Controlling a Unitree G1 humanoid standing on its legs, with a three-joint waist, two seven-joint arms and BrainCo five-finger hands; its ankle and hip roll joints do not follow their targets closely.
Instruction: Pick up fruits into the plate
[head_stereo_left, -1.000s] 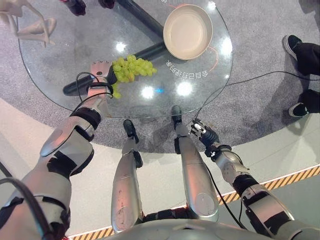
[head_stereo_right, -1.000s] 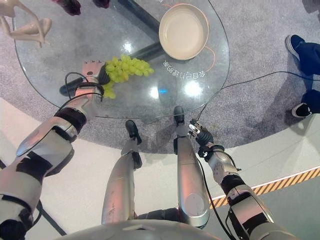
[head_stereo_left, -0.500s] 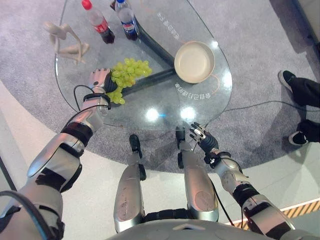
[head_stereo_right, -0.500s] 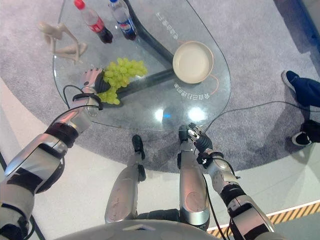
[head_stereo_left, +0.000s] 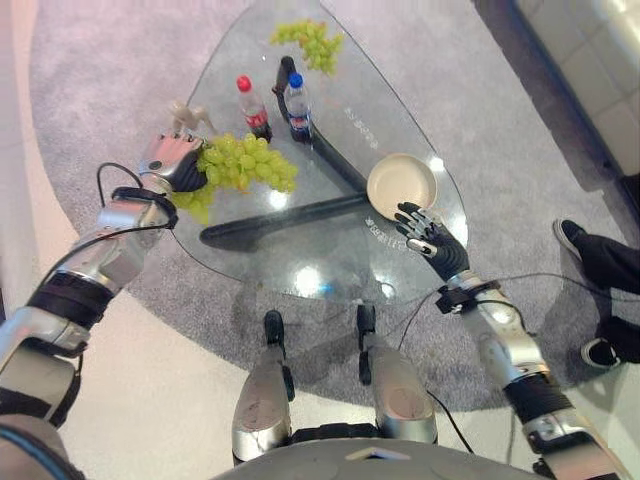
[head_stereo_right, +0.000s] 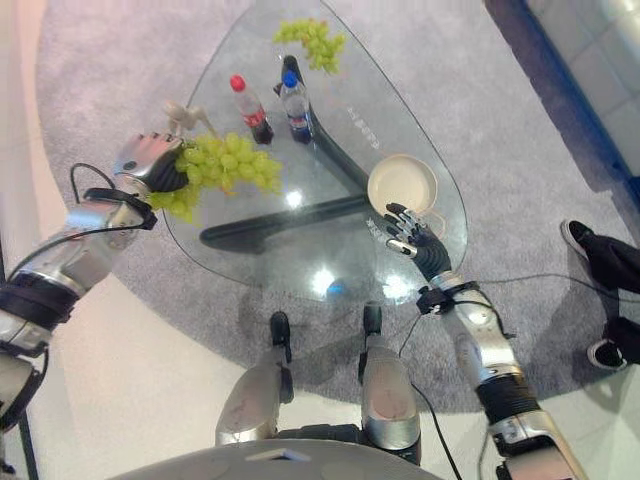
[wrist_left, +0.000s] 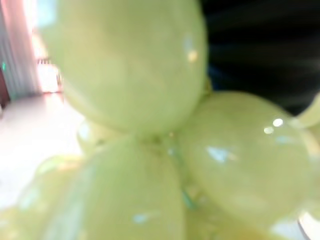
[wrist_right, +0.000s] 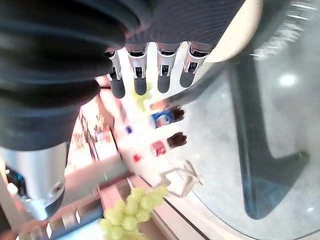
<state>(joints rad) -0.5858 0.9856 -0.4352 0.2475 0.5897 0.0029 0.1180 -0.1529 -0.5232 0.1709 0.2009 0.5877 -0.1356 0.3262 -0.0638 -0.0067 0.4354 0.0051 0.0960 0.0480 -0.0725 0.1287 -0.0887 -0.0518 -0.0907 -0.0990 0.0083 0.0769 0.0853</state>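
My left hand (head_stereo_left: 166, 165) is shut on a bunch of green grapes (head_stereo_left: 243, 165) and holds it up over the left edge of the rounded triangular glass table (head_stereo_left: 330, 255); the left wrist view shows the grapes (wrist_left: 150, 125) pressed close against that hand. A cream plate (head_stereo_left: 402, 185) sits on the table's right side. My right hand (head_stereo_left: 426, 233) hovers open just in front of the plate, its fingers (wrist_right: 150, 75) straight and holding nothing. A second bunch of green grapes (head_stereo_left: 311, 41) lies at the table's far end.
Two bottles, one red-capped (head_stereo_left: 255, 108) and one blue-capped (head_stereo_left: 296, 105), stand near the middle back of the table. A pale figurine (head_stereo_left: 187, 116) stands behind my left hand. A person's legs and shoes (head_stereo_left: 600, 265) are on the carpet at the right.
The camera has pulled back, bringing the table's far end into view. My left hand has lifted the grape bunch off the glass. My right hand rose from beside the legs to the plate.
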